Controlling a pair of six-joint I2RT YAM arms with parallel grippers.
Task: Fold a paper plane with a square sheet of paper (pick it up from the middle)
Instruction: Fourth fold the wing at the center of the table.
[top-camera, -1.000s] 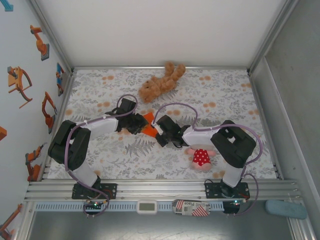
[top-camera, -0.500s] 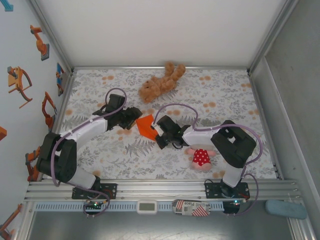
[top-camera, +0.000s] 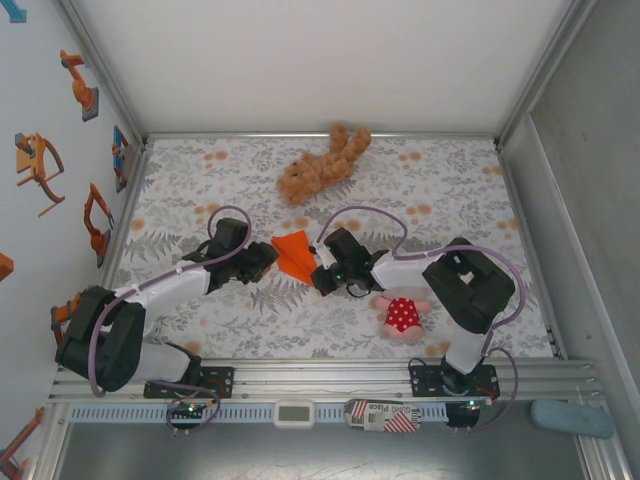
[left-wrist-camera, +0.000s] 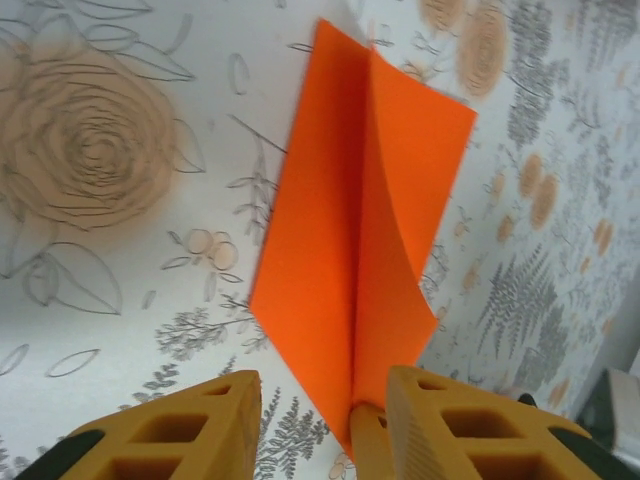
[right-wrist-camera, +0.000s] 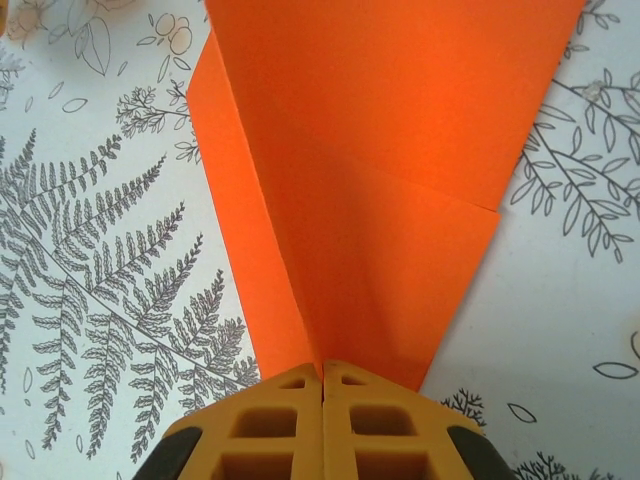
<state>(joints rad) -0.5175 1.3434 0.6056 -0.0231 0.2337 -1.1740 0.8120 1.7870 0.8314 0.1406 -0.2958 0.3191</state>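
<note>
Right hand (right-wrist-camera: 323, 385) clenched on near tip of paper plane (right-wrist-camera: 380, 200), low over desk (top-camera: 450, 200); crease axis runs straight away from it; left hand (left-wrist-camera: 325, 385) released, jaws astride a point; judged nearer for creasing.

1. The whole desk (top-camera: 450, 200) is viewed from high above, behind the arm bases.
2. Both wrist views are set close, from opposite sides, on the orange paper (top-camera: 293, 250) (left-wrist-camera: 340, 250) (right-wrist-camera: 380, 150) shared by all three.

One orange paper plane (top-camera: 293, 253), one brown plush bear (top-camera: 322, 165) and one pink doll (top-camera: 402, 314).
</note>
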